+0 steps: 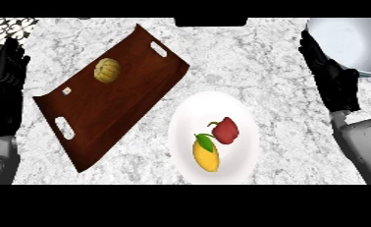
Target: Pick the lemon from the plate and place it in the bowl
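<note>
On the counter before me: tray at left carrying a small gourd; plate at centre-right bearing lemon nearer me, pepper just behind; bowl far right.

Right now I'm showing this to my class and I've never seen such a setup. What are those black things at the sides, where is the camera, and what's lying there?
The camera looks steeply down from the robot's head at a marble counter. The black shapes are its hands: left hand and right hand, both open, holding nothing. A white plate carries a yellow lemon and a red pepper. A brown tray holds a small pumpkin-like fruit. The bowl sits at the upper right.
</note>
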Robot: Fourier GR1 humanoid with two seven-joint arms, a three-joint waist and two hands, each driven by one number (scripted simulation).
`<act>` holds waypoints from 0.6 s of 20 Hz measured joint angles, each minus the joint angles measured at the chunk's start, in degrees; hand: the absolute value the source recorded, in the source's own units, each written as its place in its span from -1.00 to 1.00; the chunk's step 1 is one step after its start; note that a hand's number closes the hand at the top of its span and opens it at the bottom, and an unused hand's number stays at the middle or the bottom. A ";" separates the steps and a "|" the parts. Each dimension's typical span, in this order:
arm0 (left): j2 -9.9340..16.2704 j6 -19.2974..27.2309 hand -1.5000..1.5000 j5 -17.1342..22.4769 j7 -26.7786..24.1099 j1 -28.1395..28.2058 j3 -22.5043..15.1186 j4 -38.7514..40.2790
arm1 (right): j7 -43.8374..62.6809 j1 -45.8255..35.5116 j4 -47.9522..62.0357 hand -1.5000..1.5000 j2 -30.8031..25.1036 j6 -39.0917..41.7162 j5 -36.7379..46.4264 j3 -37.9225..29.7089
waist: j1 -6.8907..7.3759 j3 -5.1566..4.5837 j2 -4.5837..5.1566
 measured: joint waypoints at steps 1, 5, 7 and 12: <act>0.50 -0.66 0.00 0.45 0.21 0.09 0.60 -0.23 | -1.11 0.27 -0.62 1.00 0.35 0.85 -0.06 0.08 | 0.01 -0.27 0.06; 0.19 -1.77 0.00 0.35 0.91 -0.16 -0.68 0.18 | -4.42 -4.18 -8.20 1.00 2.47 7.52 -2.19 2.63 | 0.30 -0.91 0.17; -0.21 -2.66 0.00 0.72 0.90 0.19 -1.41 1.01 | -5.30 -6.99 -10.24 -1.00 -0.26 10.34 1.16 4.85 | 0.29 -1.62 -0.10; -2.01 -4.16 0.00 2.29 0.15 3.21 -2.17 2.07 | 1.79 0.36 -16.07 -1.00 -5.27 4.08 13.26 11.06 | -1.83 -1.64 -0.40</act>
